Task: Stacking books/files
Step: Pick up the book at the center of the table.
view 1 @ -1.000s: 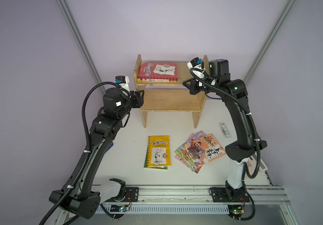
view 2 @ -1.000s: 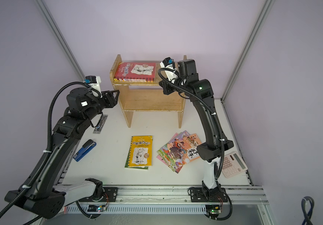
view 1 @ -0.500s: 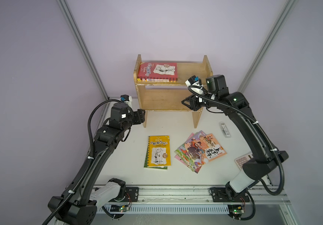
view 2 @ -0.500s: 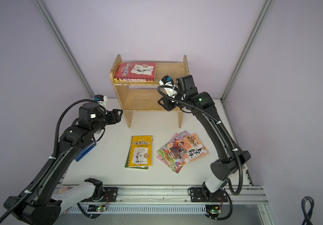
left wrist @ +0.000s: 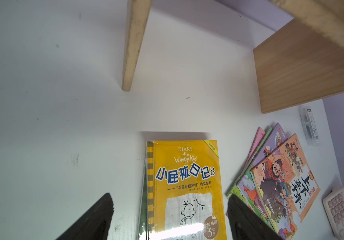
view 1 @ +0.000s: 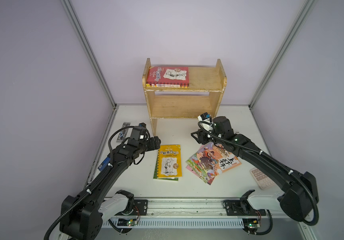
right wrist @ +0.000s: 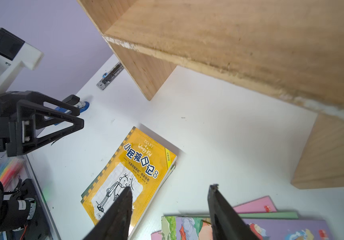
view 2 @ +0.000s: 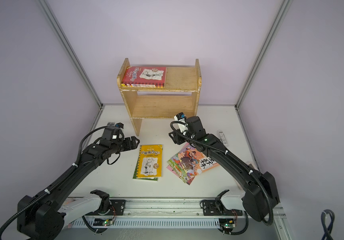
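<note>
Left gripper [view 1: 157,143], right gripper [view 1: 195,136] spread over white table [view 1: 177,133]; lilac walls [view 1: 177,31].

The yellow book [left wrist: 185,187] just ahead of the left gripper [left wrist: 170,196] reads "DIARY of a Wimpy Kid", 小屁孩日记8 and a large "3"; the orange book [left wrist: 285,178] just beside the right gripper [right wrist: 171,187] bears black calligraphy starting 上下; the red book [view 1: 168,75], well above both, shows 小屁孩日记
</note>
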Robot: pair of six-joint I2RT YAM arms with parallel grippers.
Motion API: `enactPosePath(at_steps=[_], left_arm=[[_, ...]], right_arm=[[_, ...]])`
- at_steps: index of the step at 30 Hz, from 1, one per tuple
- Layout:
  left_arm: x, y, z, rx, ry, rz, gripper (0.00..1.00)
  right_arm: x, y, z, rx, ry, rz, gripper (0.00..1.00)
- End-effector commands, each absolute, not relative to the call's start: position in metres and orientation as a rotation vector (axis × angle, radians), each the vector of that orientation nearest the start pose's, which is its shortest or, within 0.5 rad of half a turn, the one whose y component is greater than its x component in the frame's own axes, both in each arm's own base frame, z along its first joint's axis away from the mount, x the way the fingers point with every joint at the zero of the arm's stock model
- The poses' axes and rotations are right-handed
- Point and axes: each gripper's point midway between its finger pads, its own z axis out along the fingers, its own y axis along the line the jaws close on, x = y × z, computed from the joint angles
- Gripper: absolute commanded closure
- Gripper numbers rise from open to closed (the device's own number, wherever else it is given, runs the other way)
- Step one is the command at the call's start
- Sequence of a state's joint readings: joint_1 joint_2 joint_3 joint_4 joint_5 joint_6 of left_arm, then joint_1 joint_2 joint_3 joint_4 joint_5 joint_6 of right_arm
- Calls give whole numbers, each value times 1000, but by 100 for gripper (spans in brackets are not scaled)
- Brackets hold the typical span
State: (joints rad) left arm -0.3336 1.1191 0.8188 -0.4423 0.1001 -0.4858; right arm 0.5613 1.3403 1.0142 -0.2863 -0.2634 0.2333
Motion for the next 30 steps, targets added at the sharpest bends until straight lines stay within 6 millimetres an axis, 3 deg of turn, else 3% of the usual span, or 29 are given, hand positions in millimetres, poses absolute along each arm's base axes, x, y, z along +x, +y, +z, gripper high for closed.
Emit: enactPosePath(at_steps=[1, 8, 14, 17, 23, 30], left_arm=[[316, -140, 161, -160, 2370, -590, 10], [304, -155, 115, -217, 2504, -589, 10], [295, -157, 87, -268, 2576, -561, 9], [293, -158, 79, -292, 2582, -576, 9], [293, -161, 70, -310, 2578, -603, 9], [289, -163, 63, -330, 2580, -638, 9]], right_arm=[[329, 270, 200, -488, 2141, 758, 37], [315, 297, 134, -475, 2273, 797, 31], [313, 295, 87, -338, 2371, 783, 29], [310, 295, 74, -320, 2396, 787, 28], [297, 315, 53, -350, 2443, 868, 28], [294, 329, 45, -376, 2466, 899, 33]])
